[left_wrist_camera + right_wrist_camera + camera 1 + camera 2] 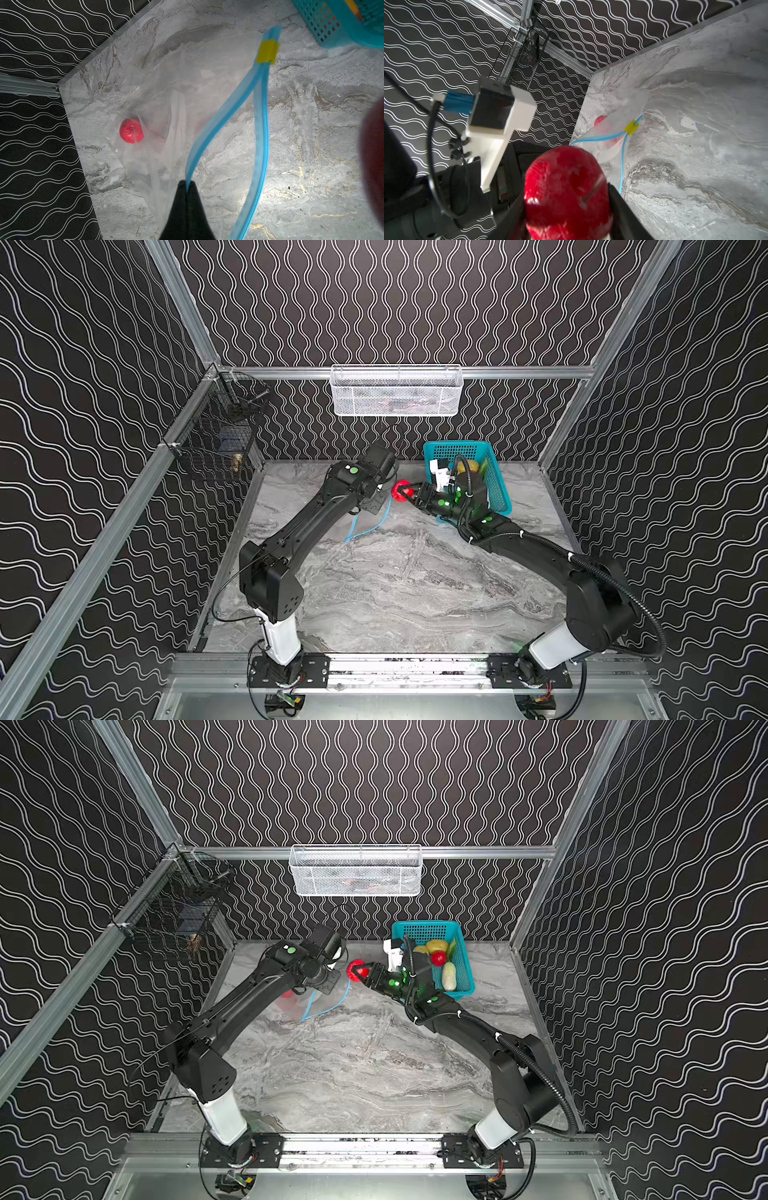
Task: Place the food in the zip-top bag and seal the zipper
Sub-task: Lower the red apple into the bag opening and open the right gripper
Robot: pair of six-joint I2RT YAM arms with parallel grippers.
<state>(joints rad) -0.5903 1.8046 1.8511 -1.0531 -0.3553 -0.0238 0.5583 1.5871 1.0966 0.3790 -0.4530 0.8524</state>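
My right claw point(406, 492) grips a red tomato point(566, 187) at middling width, while my left claw point(188, 186) is pinched tight on the blue zipper strip point(224, 116), which runs away to its yellow slider point(267, 51), the clear zip-top bag point(166, 87) gaping on the table with a second tomato point(131, 130) inside, near the teal basket point(428, 928).

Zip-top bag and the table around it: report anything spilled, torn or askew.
Nothing stands out. The left pincer pinches one strip of the zipper, holding the zip-top bag open at its mouth; one tomato lies inside. The right pincer holds a second tomato beside the mouth. No loose food shows on the table.
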